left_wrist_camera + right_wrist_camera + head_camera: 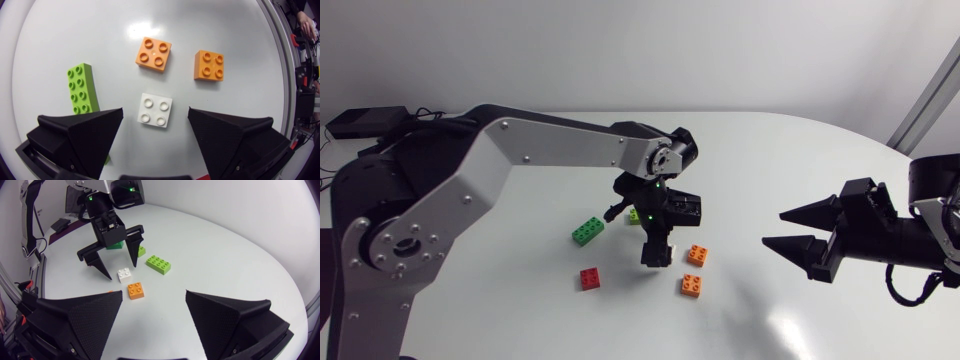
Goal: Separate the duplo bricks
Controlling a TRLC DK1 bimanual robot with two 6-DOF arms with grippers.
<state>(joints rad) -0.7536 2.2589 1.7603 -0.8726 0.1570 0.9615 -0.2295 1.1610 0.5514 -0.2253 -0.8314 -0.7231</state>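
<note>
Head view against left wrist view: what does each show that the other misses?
Only the head view: a dark green long brick and the open right gripper. Only the left wrist view: a white square brick between the fingers of the open left gripper. Both: two orange square bricks, a lime-green long brick and a red square plastic brick, just its corner in the left wrist view.

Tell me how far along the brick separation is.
Done: the orange bricks, lime brick and red brick lie singly, apart. In hand: left tool open astride the white brick, not gripping; right tool open, empty. Left: no joined pair shows, though the left arm hides some bricks.
</note>
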